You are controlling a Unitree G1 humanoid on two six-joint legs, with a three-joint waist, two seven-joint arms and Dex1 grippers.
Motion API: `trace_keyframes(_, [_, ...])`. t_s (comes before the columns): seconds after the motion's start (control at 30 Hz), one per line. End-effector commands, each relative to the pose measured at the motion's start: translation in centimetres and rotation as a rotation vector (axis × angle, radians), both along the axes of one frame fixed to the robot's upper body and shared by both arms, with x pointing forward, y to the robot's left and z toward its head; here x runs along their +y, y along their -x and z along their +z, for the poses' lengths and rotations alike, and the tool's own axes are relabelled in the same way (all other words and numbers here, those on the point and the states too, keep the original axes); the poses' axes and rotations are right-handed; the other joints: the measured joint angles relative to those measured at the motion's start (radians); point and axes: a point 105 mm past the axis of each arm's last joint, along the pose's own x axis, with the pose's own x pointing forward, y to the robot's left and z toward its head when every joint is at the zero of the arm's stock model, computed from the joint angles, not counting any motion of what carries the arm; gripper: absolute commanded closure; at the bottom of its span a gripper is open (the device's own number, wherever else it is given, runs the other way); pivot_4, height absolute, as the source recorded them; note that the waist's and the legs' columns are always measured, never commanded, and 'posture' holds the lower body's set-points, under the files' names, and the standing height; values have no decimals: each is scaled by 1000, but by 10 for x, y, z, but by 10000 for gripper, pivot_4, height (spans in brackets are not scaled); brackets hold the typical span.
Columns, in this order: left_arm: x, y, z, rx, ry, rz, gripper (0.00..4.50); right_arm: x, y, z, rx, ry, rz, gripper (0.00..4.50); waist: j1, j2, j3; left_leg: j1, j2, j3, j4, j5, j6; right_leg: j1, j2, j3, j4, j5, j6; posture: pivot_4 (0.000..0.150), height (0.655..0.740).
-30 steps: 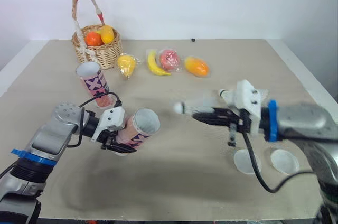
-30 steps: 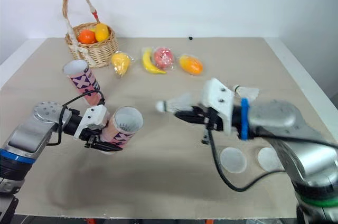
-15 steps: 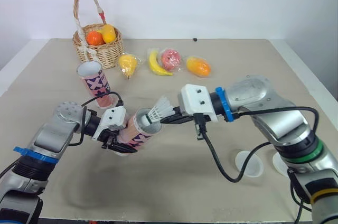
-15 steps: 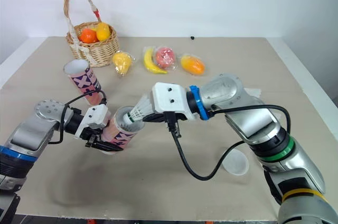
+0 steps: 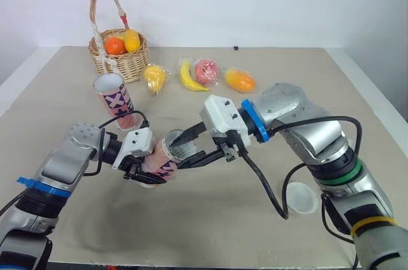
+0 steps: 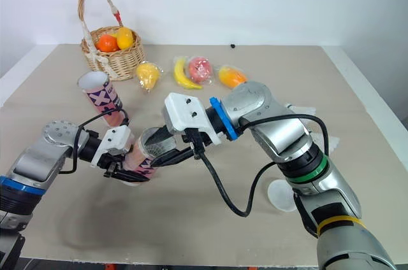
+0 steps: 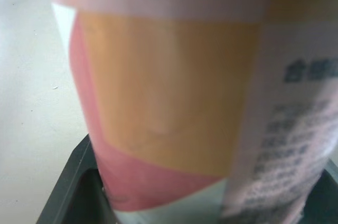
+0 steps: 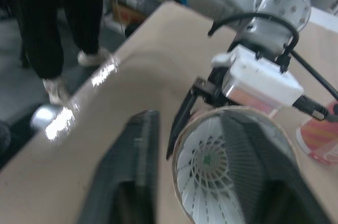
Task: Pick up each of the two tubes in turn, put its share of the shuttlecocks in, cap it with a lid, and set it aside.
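My left gripper (image 5: 144,169) is shut on a pink patterned tube (image 5: 163,157), holding it tilted with its open mouth toward my right arm; the tube's side (image 7: 169,102) is close up in the left wrist view. My right gripper (image 5: 189,148) is open at the mouth, one finger above the rim and one below. A white shuttlecock (image 8: 207,170) sits inside the tube, free of the fingers (image 8: 134,166). A second tube (image 5: 116,100) stands upright behind. One white lid (image 5: 301,198) lies at the right front. Another shuttlecock (image 6: 301,110) shows behind my right arm.
A wicker basket (image 5: 125,61) with fruit stands at the back left. A pear (image 5: 153,79), a banana (image 5: 187,78), a peach (image 5: 205,71) and a mango (image 5: 238,80) lie in a row behind the tubes. A person's legs (image 8: 50,28) stand beside the table.
My right gripper carried the shuttlecock left to the held tube, put it into the mouth and opened. The left gripper and its tube stayed in place.
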Motion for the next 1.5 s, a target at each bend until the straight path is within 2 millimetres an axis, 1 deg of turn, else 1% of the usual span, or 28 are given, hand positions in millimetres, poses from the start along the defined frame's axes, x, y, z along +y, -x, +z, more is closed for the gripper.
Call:
trace_keyframes(0.03, [-7,7,-17,61,-13,-19,16022,-12,-2,31,25,-115,-20,23162,0,0,0,0,0,0,0,0,0,0,0,0,0,0,0,1500,7298])
trace_keyframes(0.1, [-7,7,-17,62,-13,-18,16022,-18,-8,37,55,-146,-63,23162,0,0,0,0,0,0,0,0,0,0,0,0,0,0,0,1500,7298])
trace_keyframes(0.17, [-7,6,-17,62,-14,-17,16022,-18,-26,33,50,-126,-180,23162,0,0,0,0,0,0,0,0,0,0,0,0,0,0,0,1500,7298])
trace_keyframes(0.2, [-7,6,-18,62,-13,-17,16022,-17,-31,31,46,-119,-211,23162,-1,0,0,0,0,0,0,0,0,0,0,0,0,0,0,1500,7298])
trace_keyframes(0.23, [-7,6,-17,62,-13,-16,16022,-16,-36,24,40,-87,-245,23162,0,0,0,0,0,0,0,0,0,0,0,0,0,0,-1,1500,7298])
trace_keyframes(0.33, [-6,5,-17,62,-12,-15,16022,-13,-36,8,29,-8,-260,33646,0,0,0,0,0,0,0,0,0,0,0,0,0,0,-1,1500,7298])
trace_keyframes(0.4, [-7,5,-17,61,-11,-15,16022,-10,-33,3,13,28,-231,42597,0,0,0,0,0,0,0,0,0,0,0,0,0,0,-1,1500,7298])
trace_keyframes(0.43, [-7,4,-17,60,-11,-15,16022,-8,-32,1,-7,49,-212,44241,0,0,0,0,0,0,0,0,0,0,0,0,0,0,-1,1500,7298])
trace_keyframes(0.63, [-7,2,-16,54,-10,-17,16022,2,-24,2,-60,133,-78,44241,0,1,0,0,0,0,1,0,0,0,0,0,0,1,0,1500,7298])
trace_keyframes(0.73, [-8,1,-16,54,-9,-19,16022,8,-25,-4,-78,213,-22,44241,-1,1,0,0,0,0,1,0,0,0,1,-1,0,1,-1,1500,7298])
trace_keyframes(0.87, [-10,-1,-16,53,-7,-25,16022,27,-34,-14,-79,295,15,44241,-2,1,0,0,0,0,1,1,0,0,1,-1,1,1,-1,1500,7298])
trace_keyframes(0.97, [-12,-2,-15,46,0,-26,16022,32,-33,-28,-89,390,91,44241,0,1,0,0,0,-1,1,1,0,0,1,-2,1,1,-1,1500,7298])
trace_keyframes(1.03, [-12,-1,-15,44,3,-25,16022,35,-35,-31,-94,414,111,44241,1,1,0,0,0,-1,1,1,0,0,0,-2,1,1,-1,1500,7298])
trace_keyframes(1.13, [-12,1,-16,45,6,-22,16022,44,-33,-30,-87,412,140,44241,0,1,0,0,-1,-1,1,1,0,0,0,-1,1,1,0,1500,7298])
trace_keyframes(1.23, [-12,2,-17,45,10,-13,16022,57,-28,-25,-53,378,159,44241,0,1,0,0,0,-2,1,1,0,0,0,-2,2,1,-1,1500,7298])
trace_keyframes(1.3, [-12,2,-17,44,14,-6,16022,65,-22,-23,-4,335,173,44241,0,1,0,0,0,-3,1,1,0,0,1,-3,2,1,-2,1500,7298])
trace_keyframes(1.4, [-11,3,-17,44,18,1,16022,84,-21,-15,91,231,114,44241,-4,1,0,0,0,-3,1,1,0,-1,1,-3,2,1,-3,1500,7298])
trace_keyframes(1.43, [-11,4,-17,44,18,3,16022,86,-21,-14,108,218,99,44241,-4,1,0,0,0,-3,1,1,0,-1,2,-3,2,1,-3,1500,7298])
trace_keyframes(1.5, [-11,4,-17,45,21,4,16022,82,-19,-15,118,220,102,44241,-3,1,0,0,1,-3,1,1,0,-2,4,-4,3,1,-5,1500,7298])
